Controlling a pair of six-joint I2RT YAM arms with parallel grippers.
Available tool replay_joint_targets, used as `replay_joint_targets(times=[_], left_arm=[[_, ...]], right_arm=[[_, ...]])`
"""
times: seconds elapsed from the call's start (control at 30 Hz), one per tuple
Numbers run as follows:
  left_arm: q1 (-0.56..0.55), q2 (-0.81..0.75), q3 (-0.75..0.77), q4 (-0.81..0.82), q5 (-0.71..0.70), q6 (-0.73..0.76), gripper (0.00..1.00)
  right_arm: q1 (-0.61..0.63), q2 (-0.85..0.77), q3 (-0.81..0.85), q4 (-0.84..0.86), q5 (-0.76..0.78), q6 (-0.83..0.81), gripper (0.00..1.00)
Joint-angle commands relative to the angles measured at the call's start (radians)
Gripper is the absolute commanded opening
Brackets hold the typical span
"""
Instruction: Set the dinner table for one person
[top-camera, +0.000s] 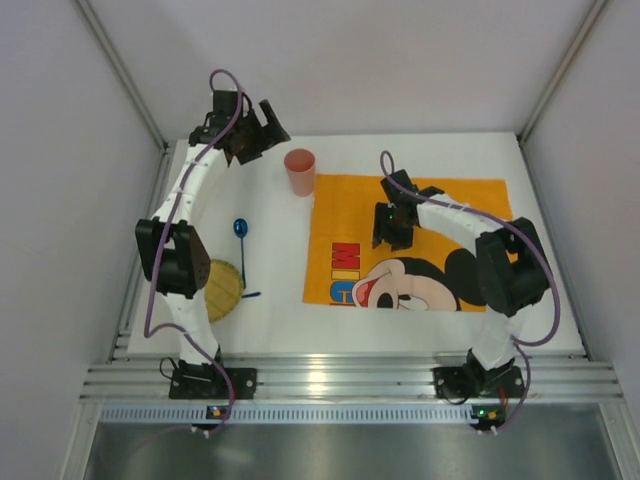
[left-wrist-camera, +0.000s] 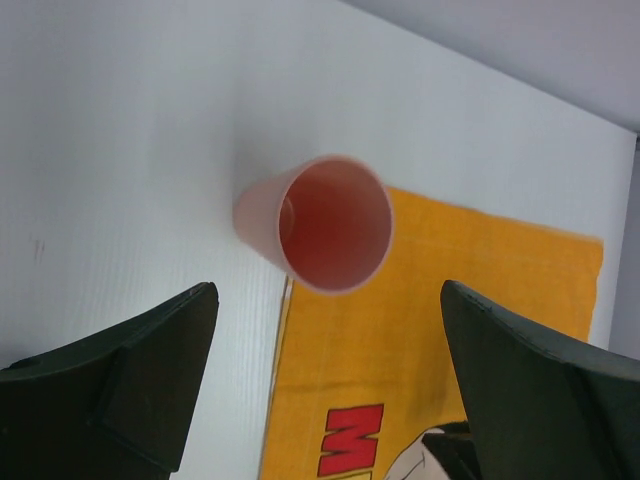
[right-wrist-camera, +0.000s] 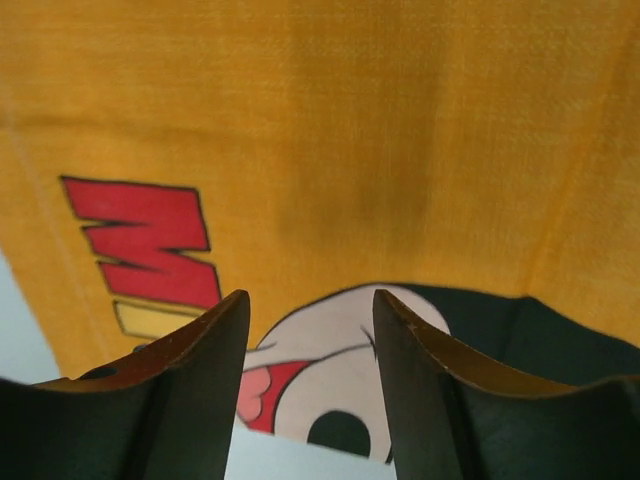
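Note:
The white dinner table (top-camera: 270, 325) carries an orange cartoon-mouse mat (top-camera: 440, 205) on its right half. A pink cup (top-camera: 299, 171) stands upright at the mat's far left corner; the left wrist view shows it empty (left-wrist-camera: 335, 222). My left gripper (top-camera: 262, 132) is open and empty, pulled back just left of the cup, its jaws wide in its wrist view (left-wrist-camera: 328, 300). My right gripper (top-camera: 393, 230) hovers low over the mat, open and empty (right-wrist-camera: 310, 305). A blue spoon (top-camera: 241, 232) and a yellow plate (top-camera: 224, 287) lie on the left, the plate partly hidden by the left arm.
Grey walls and metal posts enclose the table on three sides. A metal rail (top-camera: 340, 380) with both arm bases runs along the near edge. A short blue piece (top-camera: 251, 295) lies beside the plate's right rim.

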Motion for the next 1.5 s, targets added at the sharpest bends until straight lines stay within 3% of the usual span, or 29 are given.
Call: replay_joint_targets(times=[0.0,0.1,0.23,0.37,0.5,0.73,0.93,1.1,1.37,1.47], left_arm=[[-0.005,0.092,0.193,-0.051,-0.033,-0.027,0.98],[-0.010,0.193,0.298,-0.099,-0.041,-0.019,0.98],[-0.018,0.224,0.321,-0.118,-0.058,0.010,0.98],[-0.024,0.236,0.317,-0.128,-0.078,0.044,0.98],[-0.025,0.273,0.337,-0.133,-0.067,0.079,0.98],[-0.051,0.336,0.395,-0.183,-0.096,0.160,0.98],[-0.051,0.267,0.323,-0.194,-0.223,0.165,0.98],[-0.033,0.134,0.226,-0.122,-0.242,0.168,0.98],[0.009,0.101,0.280,-0.114,-0.167,0.176,0.98],[0.004,0.136,0.288,-0.098,-0.024,0.187,0.98]], right_arm=[[0.001,0.117,0.094,0.021,-0.002,-0.032,0.52],[0.001,0.191,0.126,0.020,-0.009,-0.018,0.50],[0.018,0.257,0.136,0.024,-0.055,0.006,0.48],[0.130,0.313,0.149,0.023,-0.106,0.028,0.46],[0.219,0.317,0.124,0.034,-0.109,0.058,0.46],[0.224,0.317,0.061,0.018,-0.100,0.035,0.44],[0.225,0.290,-0.010,0.037,-0.089,0.048,0.43],[0.225,0.276,-0.021,0.037,-0.074,0.043,0.43],[0.225,0.293,-0.036,0.049,-0.088,0.051,0.41],[0.225,0.300,-0.035,0.052,-0.095,0.054,0.41]])
